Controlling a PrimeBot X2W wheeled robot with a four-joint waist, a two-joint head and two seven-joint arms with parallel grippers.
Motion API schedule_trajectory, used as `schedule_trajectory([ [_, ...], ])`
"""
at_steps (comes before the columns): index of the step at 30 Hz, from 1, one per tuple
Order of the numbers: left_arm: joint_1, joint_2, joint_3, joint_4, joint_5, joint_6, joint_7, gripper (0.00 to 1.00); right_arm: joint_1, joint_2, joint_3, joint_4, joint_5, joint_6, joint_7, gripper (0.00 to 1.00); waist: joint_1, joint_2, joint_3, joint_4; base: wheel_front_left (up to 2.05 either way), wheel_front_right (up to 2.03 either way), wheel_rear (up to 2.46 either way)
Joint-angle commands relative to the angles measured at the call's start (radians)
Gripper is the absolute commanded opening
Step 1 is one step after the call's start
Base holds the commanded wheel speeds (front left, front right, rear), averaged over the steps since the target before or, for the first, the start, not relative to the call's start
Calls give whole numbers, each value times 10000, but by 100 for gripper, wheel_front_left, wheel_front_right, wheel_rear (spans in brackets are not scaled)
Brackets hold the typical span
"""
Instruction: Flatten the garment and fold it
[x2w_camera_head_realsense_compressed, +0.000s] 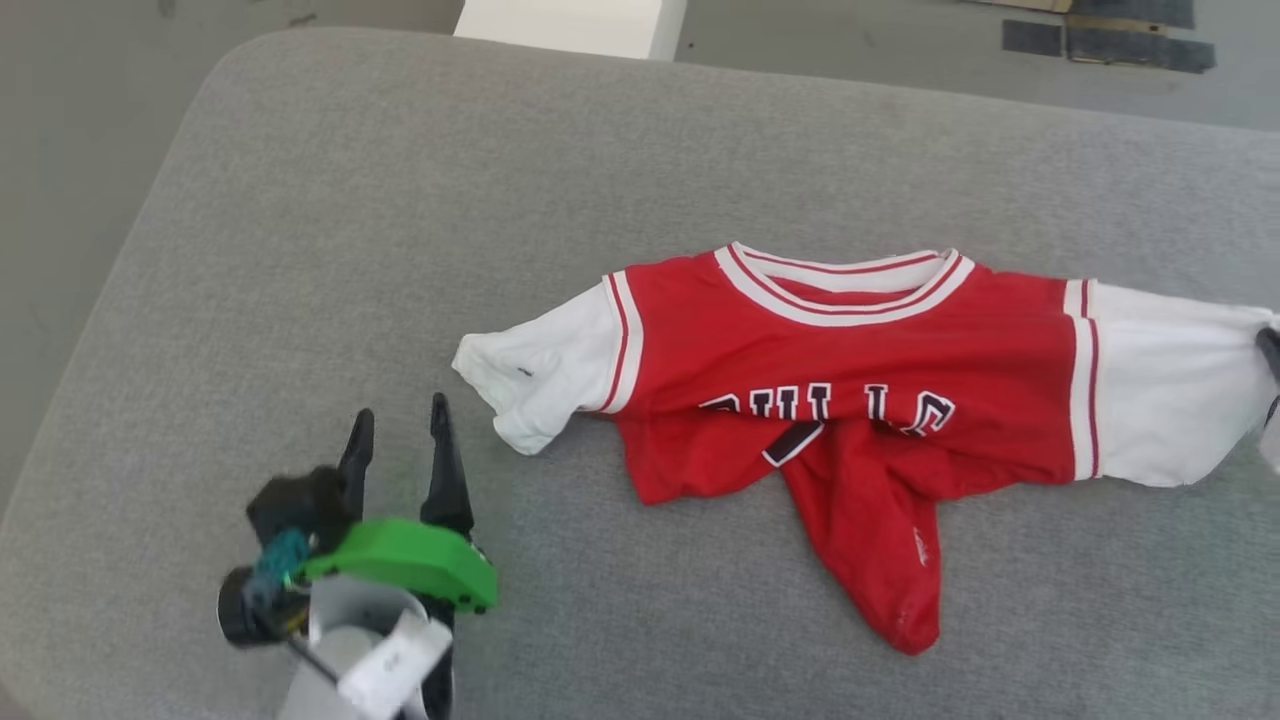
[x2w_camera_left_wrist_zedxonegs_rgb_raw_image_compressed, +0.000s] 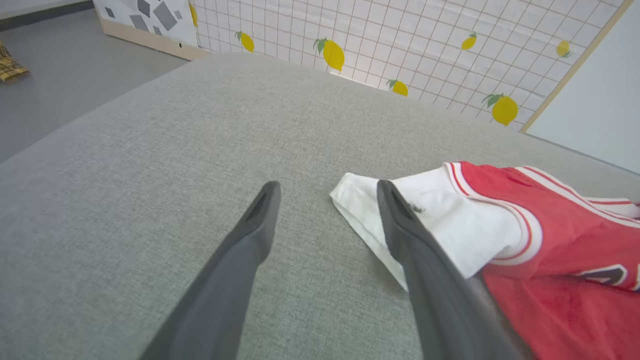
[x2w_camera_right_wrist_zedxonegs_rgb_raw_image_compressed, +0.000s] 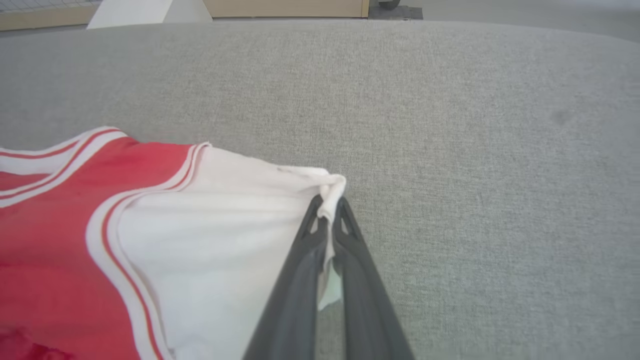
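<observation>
Garment (x2w_camera_head_realsense_compressed: 850, 350) front: black, white-edged letters, prob. "BULLS", lower halves lost in crumpled fold.

You have a grey padded surface (x2w_camera_head_realsense_compressed: 400, 250) across the head view, with grey floor (x2w_camera_head_realsense_compressed: 60, 200) beyond its rounded edge at nine o'clock. At twelve o'clock stands a white block (x2w_camera_head_realsense_compressed: 570, 25); at one o'clock lie dark tape strips (x2w_camera_head_realsense_compressed: 1110, 40). Your left wrist view shows a lemon-printed grid wall (x2w_camera_left_wrist_zedxonegs_rgb_raw_image_compressed: 400, 40) at twelve, a panel with grey shapes (x2w_camera_left_wrist_zedxonegs_rgb_raw_image_compressed: 150, 20) at eleven and a yellow checked cloth (x2w_camera_left_wrist_zedxonegs_rgb_raw_image_compressed: 9, 65) at ten.

Empty left pincer (x2w_camera_head_realsense_compressed: 400, 410) wide apart; right pincer (x2w_camera_right_wrist_zedxonegs_rgb_raw_image_compressed: 330, 207) tight on the garment (x2w_camera_head_realsense_compressed: 850, 350) sleeve edge.
</observation>
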Motion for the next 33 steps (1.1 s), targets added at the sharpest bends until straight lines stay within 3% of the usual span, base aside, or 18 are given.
schedule_trajectory([
  [1, -529, 241, -10, 135, -50, -108, 378, 100, 273, 146, -59, -285, 43, -17, 4, 0, -1, 0, -147, -201, 0, 0, 0],
  [6, -2183, 697, -111, 1095, -329, -269, 2696, 100, 898, 566, -7, -1279, 129, -17, 158, 0, -1, 0, -2, -348, 0, 0, 0],
  [11, -3628, 1157, -503, 2533, -254, 55, 6026, 100, 1088, 804, 354, -1950, 172, -17, 332, 0, -1, 0, 288, -604, 0, 0, 0],
  [13, -3993, 1200, -629, 2827, -259, 103, 6804, 100, 1094, 834, 475, -2127, 184, -17, 375, 0, -1, 0, 415, -694, 0, 0, 0],
  [17, -4316, 1229, -957, 3302, -169, 99, 7744, 100, 1078, 756, 641, -2378, 231, -17, 431, 0, -1, 0, 671, -828, 0, 0, 0],
  [22, -4206, 880, -1235, 3749, -486, -275, 8085, 100, 1076, 625, 703, -2481, 290, -17, 445, 0, -1, 0, 830, -885, 0, 0, 0],
  [23, -4164, 821, -1288, 3800, -542, -353, 8132, 55, 1083, 608, 700, -2479, 288, -17, 441, 0, -1, 0, 836, -884, 0, 0, 0],
  [24, -4124, 775, -1323, 3857, -601, -421, 8154, 0, 1092, 592, 696, -2473, 287, -17, 437, 0, -1, 0, 838, -877, 0, 0, 0],
  [29, -4061, 697, -1253, 3953, -855, -587, 7952, 0, 1127, 606, 706, -2374, 243, -17, 336, 0, -1, 0, 637, -793, 0, 0, 0],
  [33, -4310, 704, -908, 3547, -1027, -617, 7104, 0, 1001, 592, 787, -2283, 240, -17, 90, 0, -1, 0, 259, -718, 0, 0, 0],
])
